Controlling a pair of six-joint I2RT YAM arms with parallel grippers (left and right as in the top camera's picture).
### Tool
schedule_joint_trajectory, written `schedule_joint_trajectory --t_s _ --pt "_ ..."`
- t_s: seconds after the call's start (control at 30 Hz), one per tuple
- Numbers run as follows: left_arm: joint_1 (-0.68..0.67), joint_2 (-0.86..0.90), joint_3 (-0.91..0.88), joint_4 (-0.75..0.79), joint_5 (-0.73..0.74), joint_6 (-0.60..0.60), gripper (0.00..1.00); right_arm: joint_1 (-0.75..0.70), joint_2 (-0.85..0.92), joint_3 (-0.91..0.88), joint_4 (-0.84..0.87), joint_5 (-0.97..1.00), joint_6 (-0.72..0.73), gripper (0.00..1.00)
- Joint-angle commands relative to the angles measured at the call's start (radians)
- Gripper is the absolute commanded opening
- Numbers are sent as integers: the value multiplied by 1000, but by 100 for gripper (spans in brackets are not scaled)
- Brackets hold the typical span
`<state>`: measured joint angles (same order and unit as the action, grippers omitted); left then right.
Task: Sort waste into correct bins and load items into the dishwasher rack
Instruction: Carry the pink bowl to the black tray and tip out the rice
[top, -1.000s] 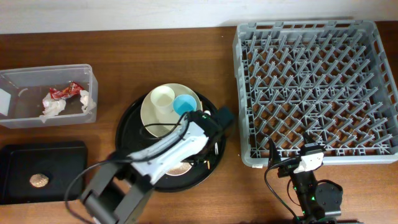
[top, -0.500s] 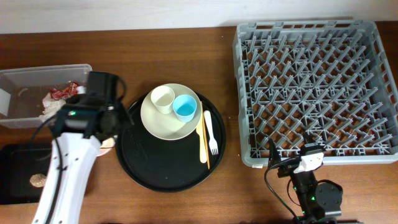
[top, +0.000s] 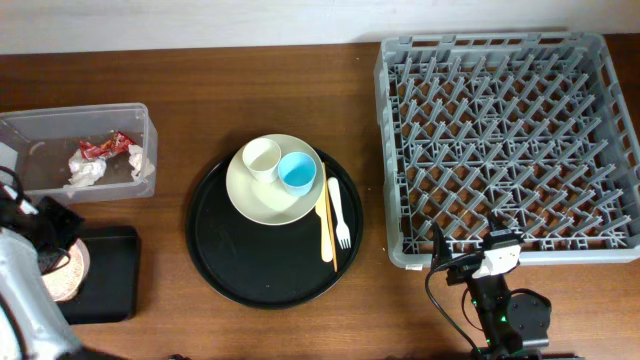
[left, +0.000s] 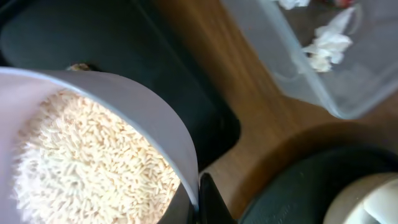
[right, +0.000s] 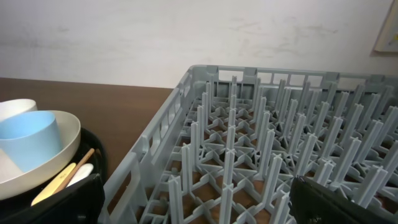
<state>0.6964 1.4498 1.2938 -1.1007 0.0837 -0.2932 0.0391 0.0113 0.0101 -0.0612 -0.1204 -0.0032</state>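
My left gripper (top: 52, 252) (left: 200, 202) is shut on the rim of the pinkish-white bowl (top: 66, 276) (left: 143, 118), which is full of white rice (left: 81, 162). It holds the bowl over the left part of the shallow black tray (top: 108, 275) (left: 112, 43), where a brown lump (left: 78, 66) lies. The clear tub (top: 140, 130) (left: 336, 87) holds white tissue (top: 88, 172) (left: 328, 45) and the red wrapper (top: 105, 146). The cream plate (top: 262, 200) carries the cream cup (top: 262, 157) and blue cup (top: 297, 171). My right gripper (top: 470, 262) (right: 199, 208) is open and empty at the grey rack's (top: 400, 150) (right: 249, 143) front edge.
The plate sits on a large round black tray (top: 240, 270), with the white fork (top: 338, 215) and yellow utensil (top: 324, 225) lying beside it on the right. The plate, blue cup (right: 25, 137) and utensils also show at the left of the right wrist view.
My left arm has swung from the round tray to the far left, carrying the bowl of rice, and now holds it over the black tray. The right arm has not moved.
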Motion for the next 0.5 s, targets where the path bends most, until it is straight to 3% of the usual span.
schedule_joint_trajectory --t_s 0.0,0.1,0.33,0.4,0.47 --pt "64 87 3 69 190 84 0 -1 -5 -5 -6 2 0 99" --pt "124 113 3 147 321 132 0 -1 -5 -5 -6 2 0 98" --pt "179 113 2 127 307 132 0 -1 -5 -5 -7 2 0 98" --pt "183 113 1 111 194 135 0 -1 -5 -5 -6 2 0 99" --pt "181 113 -1 104 189 135 0 -1 -5 -5 -7 1 0 98"
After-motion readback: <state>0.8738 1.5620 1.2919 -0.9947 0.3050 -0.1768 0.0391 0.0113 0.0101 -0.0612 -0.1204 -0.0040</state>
